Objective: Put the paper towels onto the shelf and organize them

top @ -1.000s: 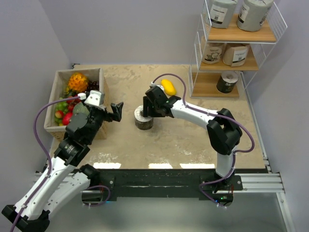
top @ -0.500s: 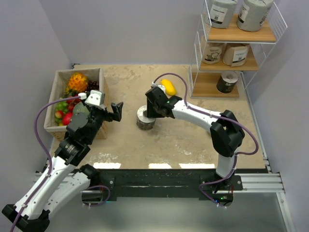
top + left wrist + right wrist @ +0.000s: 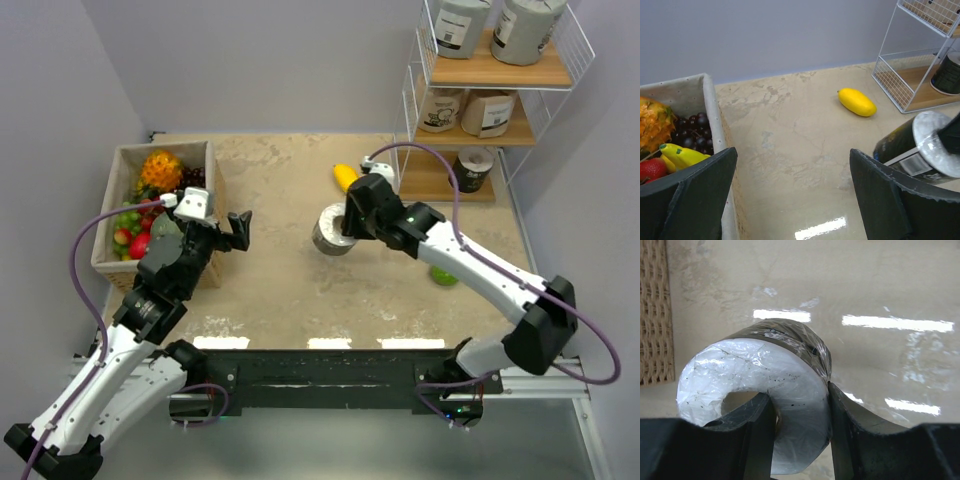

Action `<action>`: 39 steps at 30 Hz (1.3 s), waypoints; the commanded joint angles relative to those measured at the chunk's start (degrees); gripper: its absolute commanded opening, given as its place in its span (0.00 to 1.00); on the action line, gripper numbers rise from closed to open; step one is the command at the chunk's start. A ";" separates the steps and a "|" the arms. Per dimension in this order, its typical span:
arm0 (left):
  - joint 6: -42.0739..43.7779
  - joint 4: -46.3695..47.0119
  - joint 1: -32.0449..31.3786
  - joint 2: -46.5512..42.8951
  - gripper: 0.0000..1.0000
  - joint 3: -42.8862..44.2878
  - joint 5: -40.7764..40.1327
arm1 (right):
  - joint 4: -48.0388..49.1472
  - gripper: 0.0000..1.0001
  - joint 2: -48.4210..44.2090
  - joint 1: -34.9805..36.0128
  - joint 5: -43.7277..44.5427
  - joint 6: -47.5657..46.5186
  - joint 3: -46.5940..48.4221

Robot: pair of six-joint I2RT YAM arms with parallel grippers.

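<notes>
**A:** Paper towels on the shelf?

**B:** Five, apparently. The sixth, a black roll, was mid-table, right gripper clamped on its wall. Left gripper gaped, empty.

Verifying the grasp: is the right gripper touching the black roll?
Touching. The right wrist view shows the right gripper pinching the wall of the black roll: one finger inside its core, the other against its outside.

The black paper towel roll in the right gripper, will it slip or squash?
Probably light and squashy: the right gripper pinches the wall of the black roll, one finger in its core. The glossy wrap looks slippery. Sideways it may roll.
</notes>
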 commanded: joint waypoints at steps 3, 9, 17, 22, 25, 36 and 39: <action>0.01 2.87 -0.35 -0.64 1.00 -0.60 -1.44 | -5.72 0.34 -12.46 -9.93 3.28 -3.51 -4.09; -0.52 1.91 -0.35 0.60 1.00 0.37 -1.61 | -7.13 0.34 -16.26 -21.98 2.74 -7.48 -6.03; -0.43 2.44 -0.61 -0.02 1.00 -0.25 -2.84 | -0.81 0.33 -16.09 -35.69 -1.64 -7.22 -11.21; -0.52 2.35 -0.61 -0.10 1.00 -0.07 -3.19 | 6.83 0.33 -14.16 -42.55 -6.31 -1.78 -14.28; -0.43 2.35 -0.61 -0.72 1.00 -0.16 -3.37 | 11.49 0.33 -13.02 -43.78 -5.60 2.87 -15.52; -0.52 2.44 -0.88 -1.16 1.00 -0.16 -3.11 | 26.69 0.35 -9.42 -45.99 3.27 17.04 -18.34; -0.52 2.44 -0.88 -1.51 1.00 -0.16 -3.02 | 28.98 0.37 -5.90 -46.16 3.19 19.24 -16.93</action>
